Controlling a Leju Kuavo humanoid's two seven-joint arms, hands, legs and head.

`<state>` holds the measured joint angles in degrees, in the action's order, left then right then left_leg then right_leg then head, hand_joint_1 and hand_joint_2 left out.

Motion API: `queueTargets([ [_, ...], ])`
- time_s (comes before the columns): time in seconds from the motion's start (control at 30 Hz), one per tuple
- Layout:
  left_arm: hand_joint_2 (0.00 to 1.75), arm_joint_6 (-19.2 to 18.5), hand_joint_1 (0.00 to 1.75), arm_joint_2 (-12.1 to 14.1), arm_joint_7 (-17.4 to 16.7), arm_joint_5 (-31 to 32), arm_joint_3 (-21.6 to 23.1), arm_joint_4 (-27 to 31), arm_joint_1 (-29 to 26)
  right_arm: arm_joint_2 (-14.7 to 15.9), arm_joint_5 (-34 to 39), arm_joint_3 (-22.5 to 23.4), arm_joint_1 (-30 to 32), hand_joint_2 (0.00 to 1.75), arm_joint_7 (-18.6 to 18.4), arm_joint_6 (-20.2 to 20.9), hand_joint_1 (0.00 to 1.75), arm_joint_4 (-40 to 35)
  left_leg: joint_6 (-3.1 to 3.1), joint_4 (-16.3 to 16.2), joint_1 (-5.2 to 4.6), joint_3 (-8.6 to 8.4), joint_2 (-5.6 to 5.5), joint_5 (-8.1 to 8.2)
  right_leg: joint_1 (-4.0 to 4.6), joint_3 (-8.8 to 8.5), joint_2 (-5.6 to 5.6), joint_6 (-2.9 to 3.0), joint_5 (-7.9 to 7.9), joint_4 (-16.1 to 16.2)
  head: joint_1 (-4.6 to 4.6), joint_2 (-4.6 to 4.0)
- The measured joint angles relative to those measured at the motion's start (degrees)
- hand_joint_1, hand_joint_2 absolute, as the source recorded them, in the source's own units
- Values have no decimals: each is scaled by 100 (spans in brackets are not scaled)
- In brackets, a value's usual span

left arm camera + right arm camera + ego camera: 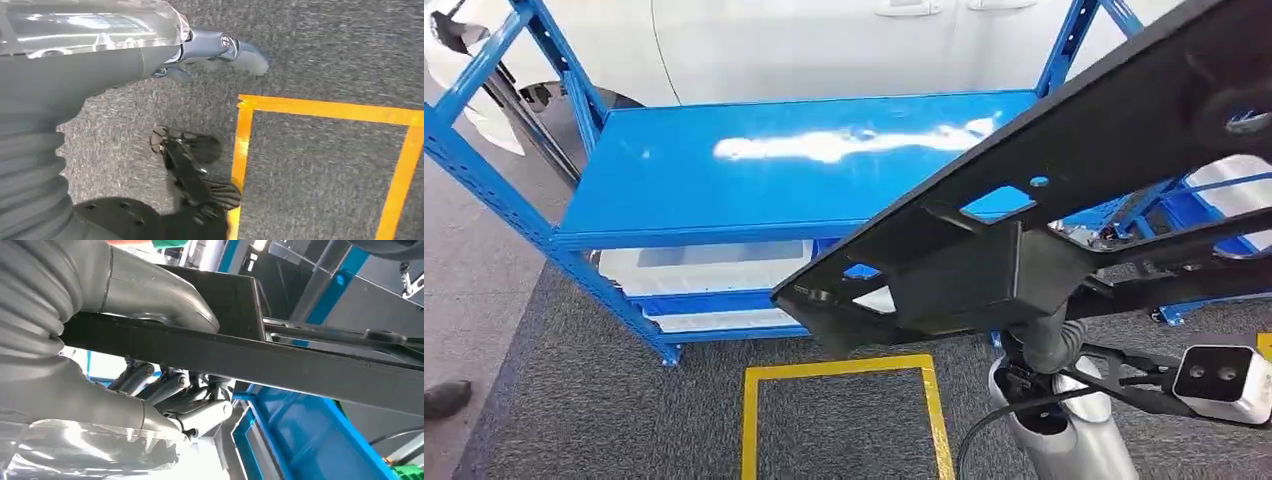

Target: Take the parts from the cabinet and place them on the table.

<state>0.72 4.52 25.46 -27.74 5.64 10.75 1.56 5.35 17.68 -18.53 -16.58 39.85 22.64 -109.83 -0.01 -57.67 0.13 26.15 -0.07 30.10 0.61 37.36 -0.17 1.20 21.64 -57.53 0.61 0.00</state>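
Observation:
A big black plastic frame part (1044, 200) with cut-out openings is held up in front of the blue shelf rack (794, 160), slanting from lower left to upper right. My right hand (150, 405) grips one of its bars (280, 360): the thumb (150, 295) lies over the bar and the fingers (200, 415) curl under it. In the head view my right wrist (1046, 345) rises under the part. My left hand (220, 47) hangs over the grey carpet with its fingers apart and nothing in it.
The rack's top shelf is bare and glossy, and white trays (704, 265) sit on its lower shelves. A white car (824, 40) stands behind it. A yellow tape square (844, 400) marks the carpet. A person's shoe (444, 398) is at the left edge.

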Motion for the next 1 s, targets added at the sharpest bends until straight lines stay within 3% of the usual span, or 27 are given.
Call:
queueTargets([
  [0.03,175,9,0,2,0,-2,0,0,12,-2,11,28,5,175,0,11,175,0,-19,205,7,-82,9,40,-9,6,-13,-38,-60,-1,4,0],
  [0.13,175,42,0,11,7,-26,-2,0,6,-9,44,50,6,175,0,13,175,2,74,227,-33,28,3,-94,-54,11,-24,-157,-216,50,-17,0],
  [0.17,175,44,0,7,7,-37,-2,-7,4,-9,52,61,7,175,0,9,175,4,102,268,9,71,55,-197,-78,58,3,-186,-90,-16,-29,0],
  [0.2,175,44,0,7,7,-37,-2,-7,1,-9,59,70,-3,175,0,-13,175,2,150,269,9,152,56,-264,-80,148,12,-221,241,-226,-17,0],
  [0.27,175,44,0,7,7,-37,-2,-7,3,-9,61,68,-12,175,-2,-61,175,7,163,258,8,323,68,-401,-113,376,8,-279,925,-1024,6,0],
  [0.3,175,44,0,7,7,-35,-2,-7,2,-9,68,68,-16,175,0,-111,175,20,158,248,7,426,69,-482,-128,482,9,-308,1152,-1509,2,0],
  [0.33,175,42,0,7,7,-28,0,-7,0,-9,70,63,-21,175,0,-151,175,31,146,227,8,536,70,-555,-139,503,8,-325,1158,-1816,4,0],
  [0.37,175,42,0,9,7,-13,-2,-7,-2,-9,72,59,-25,175,0,-177,175,37,132,202,12,639,70,-613,-150,418,8,-337,1001,-1861,4,0],
  [0.4,175,37,0,9,7,2,0,-7,-4,-9,72,52,-34,175,0,-205,175,46,115,167,18,744,70,-665,-159,201,7,-340,777,-1671,4,0],
  [0.43,175,35,0,9,9,9,0,-7,-3,-11,74,48,-56,175,0,-236,175,48,92,125,24,842,69,-709,-167,-130,7,-335,596,-1256,4,0],
  [0.47,175,35,0,9,15,11,0,-7,-2,-17,74,44,-86,175,-2,-249,175,48,67,77,29,926,67,-749,-175,-541,7,-326,552,-697,4,0],
  [0.5,175,35,0,15,18,13,0,-7,-5,-26,74,39,-124,175,-2,-249,175,48,31,30,9,984,59,-775,-169,-873,10,-309,790,-185,6,2],
  [0.53,175,35,0,20,22,15,0,-7,-5,-39,74,30,-141,175,2,-249,175,46,0,-2,3,1015,55,-808,-126,-977,33,-232,871,38,-13,2],
  [0.63,175,39,0,24,33,13,0,-7,-18,-46,85,19,-155,175,0,-254,175,52,-120,61,18,1033,53,-972,-92,-870,31,-87,756,6,11,0],
  [0.67,175,42,0,35,31,13,0,-13,-35,-52,87,17,-168,175,0,-251,175,59,-150,22,50,1073,45,-925,-134,-815,1,-9,665,51,22,0],
  [0.73,175,44,0,35,33,15,2,-13,-35,-83,87,6,-184,175,0,-258,175,66,-182,-441,55,1285,40,-340,-121,-665,2,68,566,62,-26,0],
  [0.8,175,88,0,39,35,13,2,-13,-28,-90,66,0,-181,175,0,-273,175,66,-219,-1350,55,1551,41,213,-99,-514,0,80,445,56,-29,0],
  [0.83,175,118,0,37,31,9,2,-13,-29,-90,39,0,-178,175,0,-278,175,66,-223,-1706,55,1622,41,268,-88,-441,-1,81,390,50,-31,0],
  [0.87,175,138,0,37,18,4,0,-13,-30,-92,13,0,-178,175,0,-278,175,66,-219,-1806,55,1608,41,207,-80,-399,-1,79,358,49,-28,0],
  [0.9,175,140,0,37,9,2,0,-13,-30,-92,4,0,-177,175,0,-280,175,66,-216,-1811,55,1584,41,165,-77,-380,-1,78,344,48,-28,0],
  [0.93,175,155,0,37,-33,-11,0,-13,-30,-98,-11,0,-178,175,0,-286,175,66,-197,-1638,54,1397,41,-38,-65,-323,-1,72,297,45,-31,0],
  [1.0,175,197,0,37,-85,-37,-4,-13,-25,-116,-28,0,-183,175,0,-354,175,48,-122,-669,45,692,36,-327,-44,-267,3,53,234,44,-31,0],
])
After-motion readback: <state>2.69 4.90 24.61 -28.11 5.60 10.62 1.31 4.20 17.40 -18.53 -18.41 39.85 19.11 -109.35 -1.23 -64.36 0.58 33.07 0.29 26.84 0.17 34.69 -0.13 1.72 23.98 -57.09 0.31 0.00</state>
